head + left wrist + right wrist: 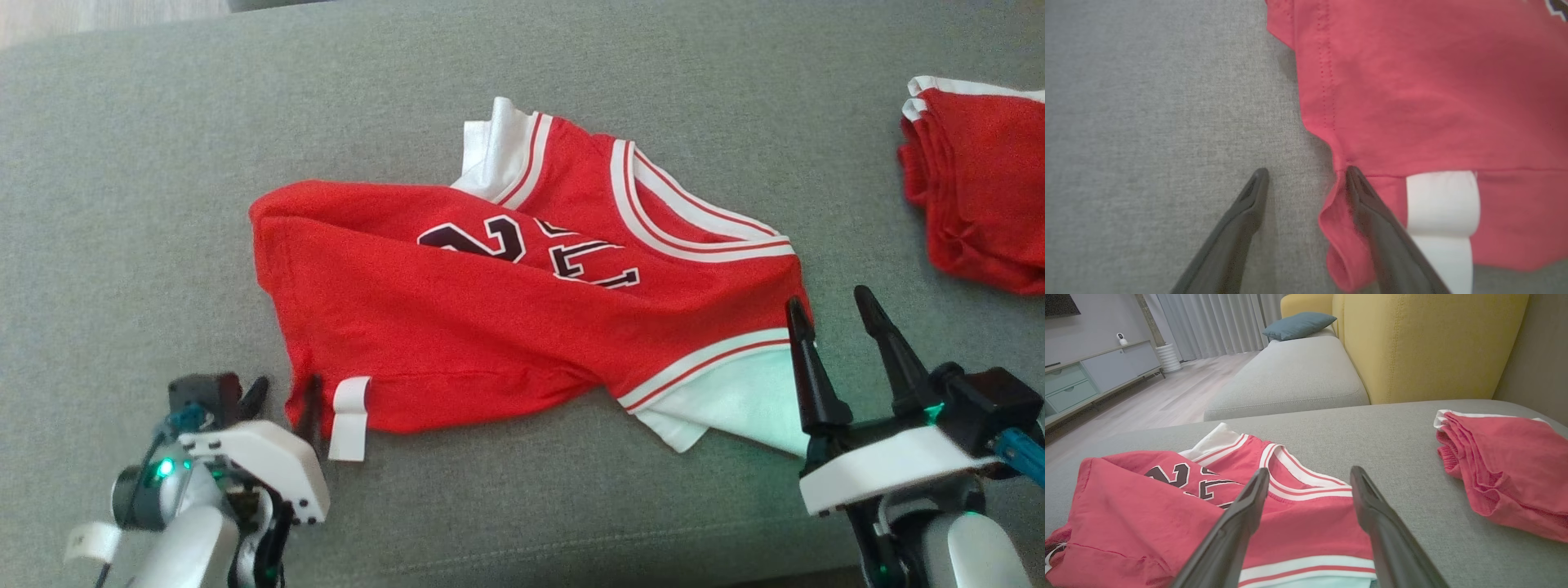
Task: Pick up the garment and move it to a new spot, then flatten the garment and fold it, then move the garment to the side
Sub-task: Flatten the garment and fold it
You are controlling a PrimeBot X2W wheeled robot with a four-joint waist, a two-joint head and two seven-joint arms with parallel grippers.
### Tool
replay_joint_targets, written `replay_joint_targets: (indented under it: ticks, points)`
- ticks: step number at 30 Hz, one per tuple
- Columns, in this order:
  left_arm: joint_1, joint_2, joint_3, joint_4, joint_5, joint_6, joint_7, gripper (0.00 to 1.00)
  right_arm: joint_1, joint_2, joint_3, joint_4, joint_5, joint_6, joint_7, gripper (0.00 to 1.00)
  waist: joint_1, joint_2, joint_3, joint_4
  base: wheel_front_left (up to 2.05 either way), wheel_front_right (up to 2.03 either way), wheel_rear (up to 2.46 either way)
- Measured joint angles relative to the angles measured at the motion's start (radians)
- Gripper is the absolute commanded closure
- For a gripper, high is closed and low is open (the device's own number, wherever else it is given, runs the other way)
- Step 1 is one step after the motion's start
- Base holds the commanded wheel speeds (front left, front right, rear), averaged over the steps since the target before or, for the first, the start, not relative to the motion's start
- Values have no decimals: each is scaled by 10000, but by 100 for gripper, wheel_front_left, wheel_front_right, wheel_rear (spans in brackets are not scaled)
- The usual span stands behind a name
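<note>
**Jersey** (490, 327), red with white striped trim: lies rumpled on the grey sofa seat (122, 204). A fold runs across the dark number print (522, 245), so the digits cannot be read in full.

**White label** (349, 416): at the jersey's near hem.

**Left tool** (282, 402): at the jersey's near-left hem corner, fingers spread. One finger overlaps the hem edge and the other is over bare seat. Contact cannot be made out.

**Right tool** (831, 309): over the jersey's near-right striped edge, fingers spread.

**Folded red garment** (980, 204): well apart to the jersey's right, cut off by the frame edge.
</note>
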Motion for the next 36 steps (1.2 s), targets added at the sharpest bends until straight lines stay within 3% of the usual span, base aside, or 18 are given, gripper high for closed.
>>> replay_joint_targets:
  ticks: [2,3,4,9,17,30,31,32,33,36]
  points:
    - [-202,4,-27,176,-69,-98,213,33,-1,13,-12,31,25,0,0,0,0,0,25,-4,0,0,0]
    - [-301,13,-36,267,-77,-148,213,64,-1,19,-29,38,25,0,0,0,0,0,39,-9,0,0,0]
    - [-367,38,-56,351,-77,-232,245,100,-2,23,-52,44,25,0,0,0,0,0,51,-14,0,0,0]
    - [-477,29,-102,545,-73,-268,48,100,14,46,-357,163,44,0,207,0,0,0,56,-29,0,0,0]
    - [-393,-19,-109,504,-79,-194,-431,100,1584,59,-341,1101,380,0,2290,0,0,0,81,-9,0,0,0]
    - [-253,-35,-219,-71,-77,13,-675,100,784,81,-240,2190,362,0,2364,0,0,0,345,179,0,0,0]
    - [-253,-35,-219,-71,-77,13,-675,100,784,81,-240,2190,362,0,2364,7,0,0,345,179,0,0,0]
    - [-253,-35,-228,-77,-77,17,-688,100,780,81,-211,2265,366,0,2382,71,0,0,348,190,0,0,0]
    - [-252,-35,-240,-86,-77,19,-708,100,757,77,-198,2332,399,0,2435,100,0,0,344,197,0,0,0]
    - [-239,-38,-242,-211,-79,17,-966,100,622,38,-196,2380,652,0,2395,100,0,0,321,215,0,0,0]
